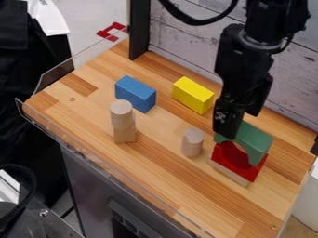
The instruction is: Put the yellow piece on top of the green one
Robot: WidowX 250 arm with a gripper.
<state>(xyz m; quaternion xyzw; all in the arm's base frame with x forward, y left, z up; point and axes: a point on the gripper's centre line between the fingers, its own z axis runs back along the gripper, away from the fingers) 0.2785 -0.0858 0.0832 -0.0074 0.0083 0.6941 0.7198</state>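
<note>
The gripper (242, 126) hangs at the right side of the board, open, its two fingers apart over the left end of the green arch-shaped piece (258, 140). One finger covers part of the green piece, and I cannot tell whether they touch. Green rests on a red piece (252, 170) with a curved cutout, which stands on a thin plain wood piece (228, 172). Left of the gripper, the yellow block (193, 96) lies on the wooden surface, apart from the stack.
A blue block (135, 94) lies left of the yellow one. In front of it, a wood cylinder (121, 113) stands on a small wood block (125, 135). Another cylinder (192, 142) stands left of the stack. Clear low walls edge the board (180, 186).
</note>
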